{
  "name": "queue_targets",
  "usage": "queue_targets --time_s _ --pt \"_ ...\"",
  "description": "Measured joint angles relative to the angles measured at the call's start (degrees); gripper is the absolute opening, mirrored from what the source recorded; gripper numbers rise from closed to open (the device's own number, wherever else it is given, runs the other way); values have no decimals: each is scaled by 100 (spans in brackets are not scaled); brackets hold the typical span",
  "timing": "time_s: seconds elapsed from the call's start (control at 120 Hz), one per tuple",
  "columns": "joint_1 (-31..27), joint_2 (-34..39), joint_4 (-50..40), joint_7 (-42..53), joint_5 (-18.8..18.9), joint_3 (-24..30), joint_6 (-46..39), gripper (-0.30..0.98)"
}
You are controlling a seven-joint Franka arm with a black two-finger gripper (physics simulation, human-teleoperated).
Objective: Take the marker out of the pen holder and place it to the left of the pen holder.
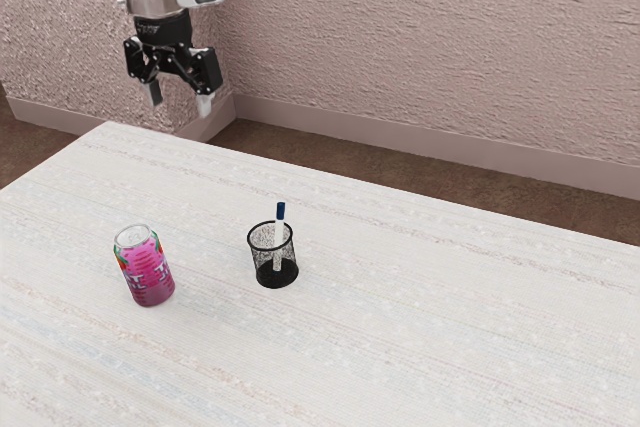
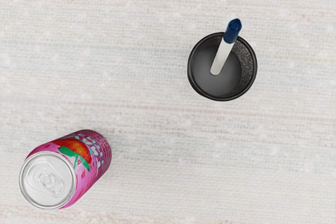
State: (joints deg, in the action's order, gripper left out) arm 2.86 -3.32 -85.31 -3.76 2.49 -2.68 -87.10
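Observation:
My gripper [image 1: 180,102] hangs high at the exterior view's upper left, open, its two fingertips well apart with nothing between them. The black mesh pen holder [image 1: 257,258] stands upright on the table, away from the gripper. In it leans the white marker [image 1: 279,232] with a dark blue cap sticking up above the rim. From above, the wrist view has the round pen holder [image 2: 195,81] with the marker [image 2: 223,56] tilted against its inner wall, cap over the rim.
A pink drink can [image 1: 147,272] stands upright on the white table [image 1: 420,317], toward the exterior view's left from the pen holder, with a gap between them. The wrist view has the can [image 2: 84,163] too. A textured wall [image 1: 430,47] rises beyond the table.

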Motion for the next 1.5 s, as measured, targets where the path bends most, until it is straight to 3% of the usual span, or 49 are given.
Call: queue_targets --time_s 0.15,0.333,0.667,0.908,1.5 --pt "64 -133 259 -22 25 276 -6 69" --pt "82 -1281 608 -43 15 293 -117 69" --pt "77 -2421 677 -70 -76 317 -517 69" --pt "75 -3540 1824 -73 -92 518 -460 69" --pt "66 -4061 2099 -52 -74 338 -579 69"
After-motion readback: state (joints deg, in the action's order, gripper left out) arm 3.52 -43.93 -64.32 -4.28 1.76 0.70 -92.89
